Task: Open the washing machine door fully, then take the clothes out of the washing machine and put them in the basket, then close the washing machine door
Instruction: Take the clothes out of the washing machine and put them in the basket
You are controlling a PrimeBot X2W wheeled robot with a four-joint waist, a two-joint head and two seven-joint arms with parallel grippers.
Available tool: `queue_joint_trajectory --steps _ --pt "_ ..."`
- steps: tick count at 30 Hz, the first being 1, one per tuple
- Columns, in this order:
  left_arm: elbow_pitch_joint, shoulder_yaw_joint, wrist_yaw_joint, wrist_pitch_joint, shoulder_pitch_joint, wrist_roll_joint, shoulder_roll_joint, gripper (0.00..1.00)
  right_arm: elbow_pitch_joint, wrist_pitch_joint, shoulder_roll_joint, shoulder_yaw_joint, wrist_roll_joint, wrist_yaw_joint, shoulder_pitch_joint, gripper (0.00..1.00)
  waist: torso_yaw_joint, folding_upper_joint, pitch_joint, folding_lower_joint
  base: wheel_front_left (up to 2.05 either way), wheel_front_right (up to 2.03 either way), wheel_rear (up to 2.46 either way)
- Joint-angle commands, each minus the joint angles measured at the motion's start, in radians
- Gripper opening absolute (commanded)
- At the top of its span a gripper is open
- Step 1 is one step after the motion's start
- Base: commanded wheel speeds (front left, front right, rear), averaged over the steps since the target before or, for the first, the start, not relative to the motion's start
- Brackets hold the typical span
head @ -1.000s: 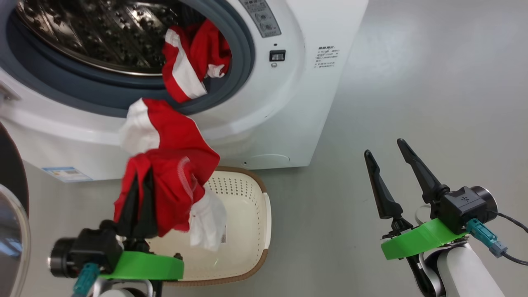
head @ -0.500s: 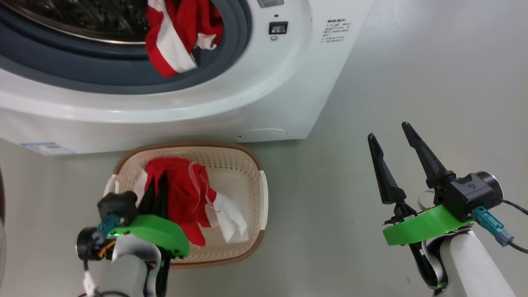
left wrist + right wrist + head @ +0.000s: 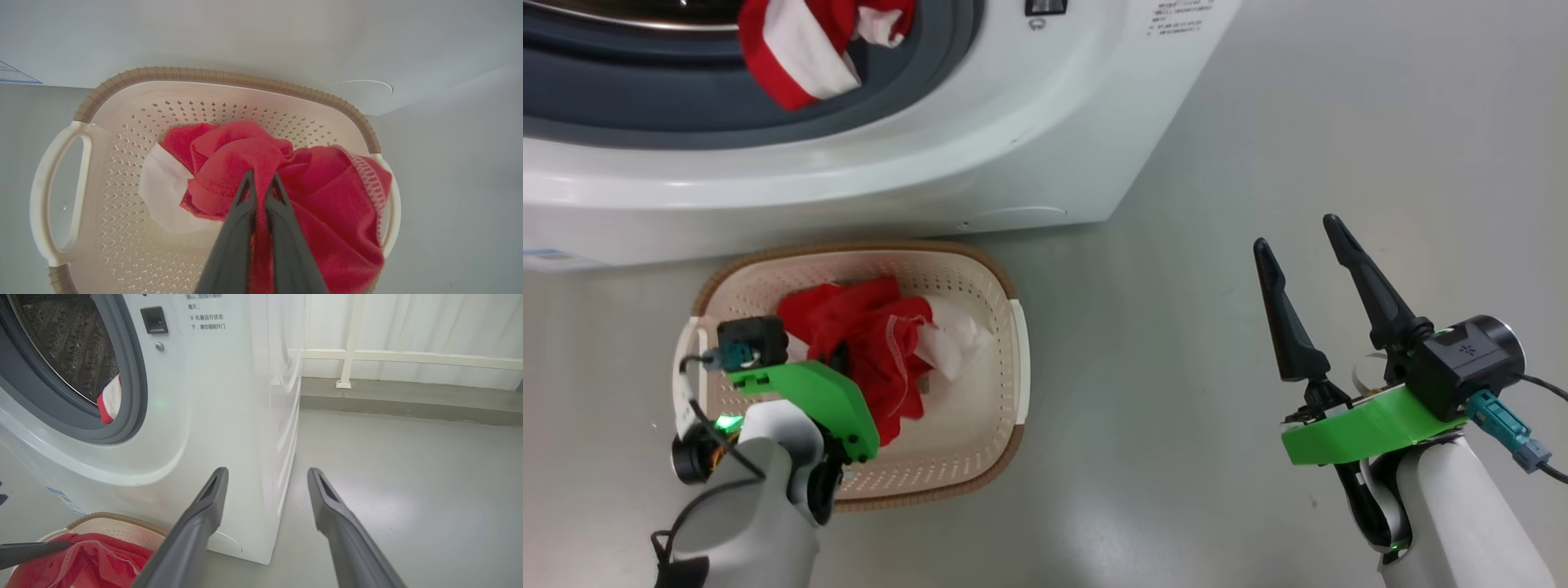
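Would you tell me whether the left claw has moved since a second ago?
Yes. Against the basket, the left claw has dropped from above its rim into it, shut on the red garment.

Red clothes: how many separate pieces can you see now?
2: a red bundle in the basket, pinched by the shut left gripper; a red-and-white piece hanging over the washing machine opening. More may hide in the drum.

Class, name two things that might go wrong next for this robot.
The left gripper is shut on the red fabric garment in the cream perforated plastic basket; rising unopened would likely drag it out.
A red-and-white striped garment hangs over the grey rubber gasket of the white washing machine; closing up might trap it.
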Motion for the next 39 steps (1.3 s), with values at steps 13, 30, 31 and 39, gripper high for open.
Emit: queue_joint_trajectory --steps 13,30,31,39 --pt "0.176 0.009 -0.027 0.052 -0.126 -0.033 0.020 0.00 -0.038 -0.006 0.004 0.032 0.002 0.006 -0.053 1.00 -0.033 0.0000 0.097 0.0000 0.00 0.00 0.00" --pt "0.204 -0.021 -0.046 -0.060 -0.102 -0.052 0.018 1.00 -0.020 -0.006 0.004 0.036 -0.009 0.006 -0.059 1.00 -0.008 0.0000 0.068 0.0000 0.00 0.00 0.00" --pt "0.203 -0.023 -0.051 -0.077 -0.097 -0.056 0.018 1.00 -0.018 -0.006 0.004 0.036 -0.009 0.006 -0.059 1.00 -0.005 0.0000 0.059 0.0000 0.00 0.00 0.00" --pt "0.146 -0.054 -0.086 -0.205 -0.028 -0.118 0.018 1.00 -0.004 -0.006 0.004 0.039 -0.002 0.006 -0.047 1.00 0.017 0.0000 -0.025 0.0000 0.00 0.00 0.00"
